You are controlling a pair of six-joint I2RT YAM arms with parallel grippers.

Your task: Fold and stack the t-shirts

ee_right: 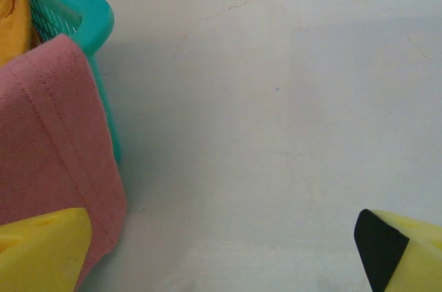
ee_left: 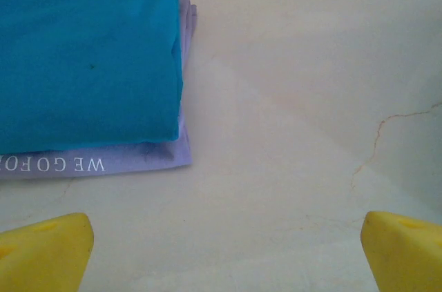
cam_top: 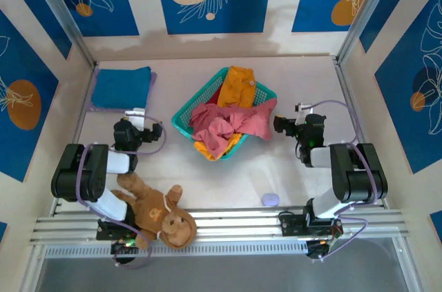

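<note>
A folded blue t-shirt (cam_top: 121, 87) (ee_left: 83, 57) lies at the table's far left on top of a folded lavender one (ee_left: 138, 157). My left gripper (cam_top: 137, 115) (ee_left: 224, 257) hovers just in front of this stack, open, with bare table between its yellow fingertips (ee_left: 45, 250). A salmon-pink t-shirt (cam_top: 231, 123) (ee_right: 48, 147) spills over the near rim of the teal basket (cam_top: 185, 114) (ee_right: 76, 12), with a mustard-yellow one (cam_top: 239, 85) behind it. My right gripper (cam_top: 282, 125) (ee_right: 221, 254) sits just right of the pink cloth, open and holding nothing.
A brown plush monkey (cam_top: 155, 212) lies at the near left by the left arm's base. A small pale lilac object (cam_top: 270, 199) rests near the front edge. Bare table stretches right of the basket and between the arms.
</note>
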